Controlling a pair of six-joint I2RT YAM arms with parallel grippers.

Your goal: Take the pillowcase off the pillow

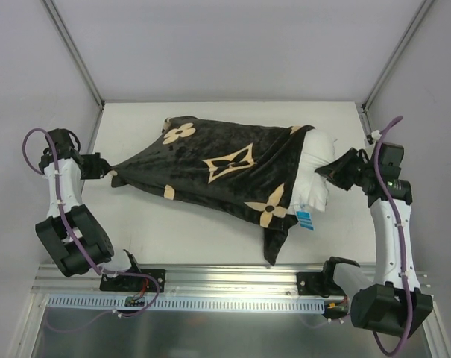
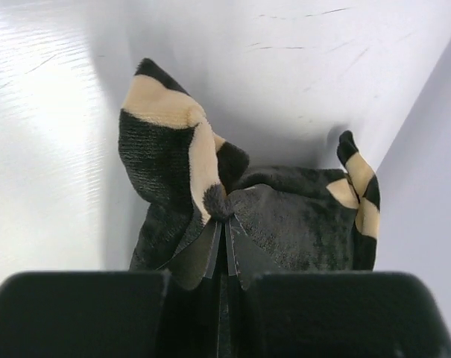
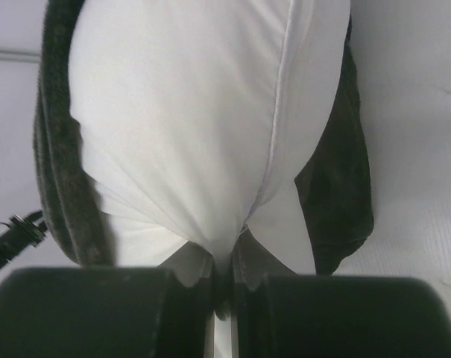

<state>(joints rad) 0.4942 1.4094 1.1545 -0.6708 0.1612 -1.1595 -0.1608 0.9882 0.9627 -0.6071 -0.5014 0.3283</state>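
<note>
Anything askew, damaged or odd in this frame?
Nothing damaged. The pillowcase lies diagonally, stretched to a point at the left gripper, while the pillow bulges out its right end, pinched by the right gripper.

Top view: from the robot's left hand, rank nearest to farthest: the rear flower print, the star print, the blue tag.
1. Rear flower print, left side.
2. Star print, middle.
3. Blue tag, right end, by the pillow.

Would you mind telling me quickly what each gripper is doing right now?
Left gripper: closed, pinching a corner of the pillowcase.
Right gripper: closed, gripping the end of the pillow.
</note>
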